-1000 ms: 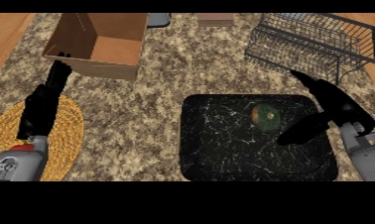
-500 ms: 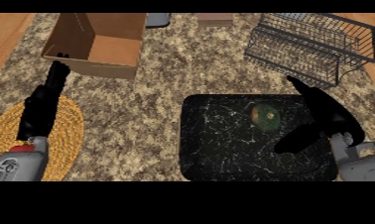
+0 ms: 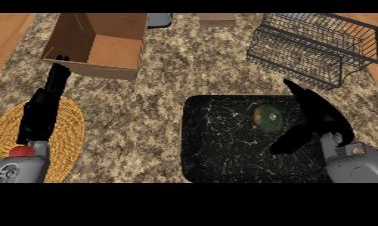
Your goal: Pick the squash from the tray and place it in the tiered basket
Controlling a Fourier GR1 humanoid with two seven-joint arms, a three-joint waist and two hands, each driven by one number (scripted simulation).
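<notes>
**A:** Where's the squash (image 3: 269, 118) sitting?

**B:** On the dark marbled tray (image 3: 221, 155), toward its upper right part, lying free. It's a small green squash with an orange patch; its long axis looks to run roughly up and down the view, though it's nearly round, so that's a weak call.

**A:** Which robot hand is closer?

**B:** The right robot hand (image 3: 316, 117), plainly. It's over the tray's right edge, and the squash lies just to its left, between the long fingers reaching up the view and the thumb jutting lower left. Close, but I see no contact.

**A:** Its state?

**B:** Spread: fingers straight, thumb held well away, pinching nothing. The forearm comes in from the lower right corner.

**A:** And the other?

**B:** The left robot hand (image 3: 50, 100) rests at the view's left, fingers straight, over the woven mat (image 3: 70, 135) and just below the cardboard box (image 3: 100, 45), well apart from the tray.

**A:** So the next move?

**B:** I'd judge a short shift leftward to bracket the squash, then closing. The wire tiered basket (image 3: 310, 45) stands on the worktop (image 3: 192, 70) up and right of the tray.
</notes>
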